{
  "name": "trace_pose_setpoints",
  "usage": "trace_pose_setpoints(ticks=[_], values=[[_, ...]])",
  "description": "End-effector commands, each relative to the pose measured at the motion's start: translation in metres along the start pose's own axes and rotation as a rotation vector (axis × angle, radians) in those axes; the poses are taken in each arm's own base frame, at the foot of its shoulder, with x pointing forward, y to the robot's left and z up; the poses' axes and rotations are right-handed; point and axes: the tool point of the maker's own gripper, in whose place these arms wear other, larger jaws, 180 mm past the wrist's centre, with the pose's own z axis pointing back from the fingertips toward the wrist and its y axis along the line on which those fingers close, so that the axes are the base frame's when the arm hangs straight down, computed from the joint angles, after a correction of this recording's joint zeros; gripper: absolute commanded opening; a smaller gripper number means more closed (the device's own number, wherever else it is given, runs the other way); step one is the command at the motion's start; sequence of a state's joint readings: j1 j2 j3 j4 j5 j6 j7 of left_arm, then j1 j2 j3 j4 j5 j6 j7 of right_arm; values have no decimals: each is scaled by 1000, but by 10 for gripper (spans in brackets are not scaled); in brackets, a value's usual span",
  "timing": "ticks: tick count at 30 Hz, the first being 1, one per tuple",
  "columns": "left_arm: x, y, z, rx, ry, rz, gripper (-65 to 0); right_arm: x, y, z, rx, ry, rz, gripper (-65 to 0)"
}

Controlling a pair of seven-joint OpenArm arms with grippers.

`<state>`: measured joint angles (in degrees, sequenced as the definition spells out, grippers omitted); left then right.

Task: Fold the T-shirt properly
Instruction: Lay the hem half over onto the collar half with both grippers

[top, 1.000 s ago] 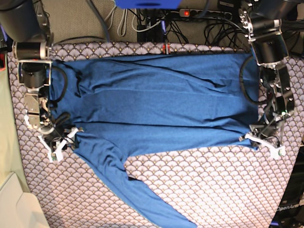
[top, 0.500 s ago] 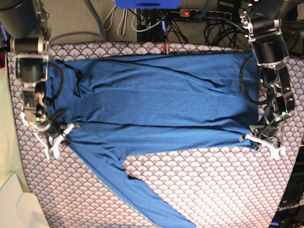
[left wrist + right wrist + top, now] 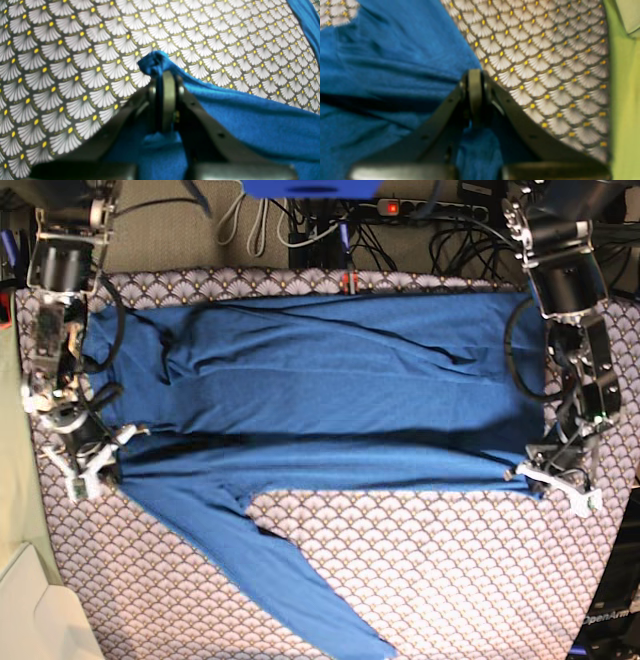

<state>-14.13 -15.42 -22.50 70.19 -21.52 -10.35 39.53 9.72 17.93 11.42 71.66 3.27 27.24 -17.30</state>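
Note:
The blue T-shirt (image 3: pixel 320 380) lies across the patterned table with its near side held up between my grippers, one long sleeve (image 3: pixel 270 570) trailing toward the front edge. In the base view my left gripper (image 3: pixel 545 477) is at the shirt's right lower corner. The left wrist view shows that gripper (image 3: pixel 165 75) shut on a bunched corner of the fabric (image 3: pixel 250 120). My right gripper (image 3: pixel 98 462) is at the shirt's left edge near the sleeve's root. In the right wrist view the same gripper (image 3: pixel 475 80) is shut on the fabric edge (image 3: pixel 382 75).
A scallop-patterned cloth (image 3: pixel 450 580) covers the table. A green surface (image 3: pixel 12 510) and a pale object (image 3: pixel 40 610) lie beyond the table's left edge. Cables and a power strip (image 3: pixel 400 208) run behind the back edge.
My right gripper has shut on the shirt's left edge and moved left in the base view, pulling that side and the sleeve's root with it. The left arm has not moved.

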Motion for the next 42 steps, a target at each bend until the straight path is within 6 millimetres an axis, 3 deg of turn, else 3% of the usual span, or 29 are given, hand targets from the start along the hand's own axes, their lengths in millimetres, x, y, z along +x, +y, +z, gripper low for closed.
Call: trace_pose_setpoints(ticks=[1,8,20,27,35,42], values=[[29,0,4,-5,-75,-11,-647,25,-14,7,-30,-70,18,-650],[33,-7,17,-15,-108,-44,-647,28,-3,30,-40,-111,31,-650],[-4,1,28,-1,-52,-64,-647,5,10,47,-20,-80,52,-650],[-2,0,38,-1,-66,-94,-647,-4,19,60,-8,-67,73,-650],[-23,6,46,8,-29,-108,-647,-16,13,71,24,-46,67,-650],[-24,15,49,25,-17,-126,-647,-30,8,80,18,-20,63,-650]])
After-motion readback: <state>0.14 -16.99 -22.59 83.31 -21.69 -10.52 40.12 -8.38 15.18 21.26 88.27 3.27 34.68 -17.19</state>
